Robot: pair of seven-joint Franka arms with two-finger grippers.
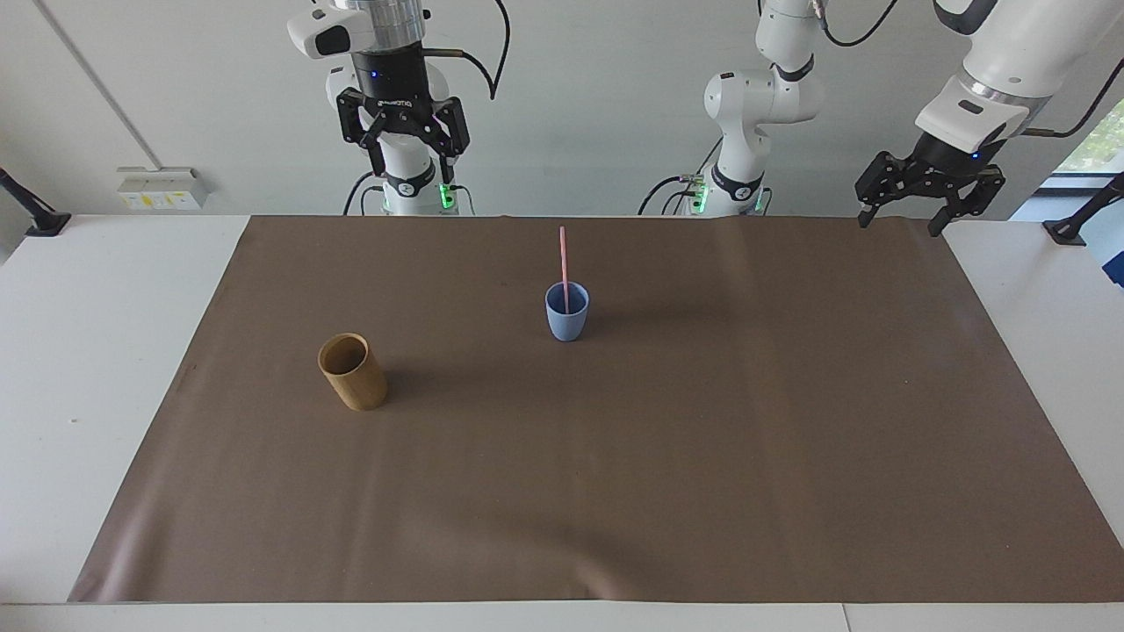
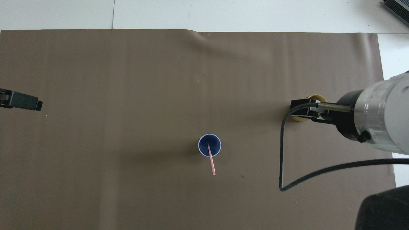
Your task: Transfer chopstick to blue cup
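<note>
The single thin pink chopstick (image 1: pixel 564 269) stands in the small light-blue tapered cup (image 1: pixel 566 322), lower end inside the cup, upper end well above the rim and tipped slightly toward the robots. The cup is upright near the middle of the brown mat (image 1: pixel 615 491) that covers the white bench (image 1: pixel 105 351). A tan wooden cylindrical cup (image 1: pixel 352 372) stands upright, farther from the robots and toward the right arm's end.

The right gripper (image 1: pixel 406 162) is raised high above the mat toward the right arm's end, fingers spread, holding nothing. The left gripper (image 1: pixel 903 218) waits over the mat toward the left arm's end, fingers spread, holding nothing.
</note>
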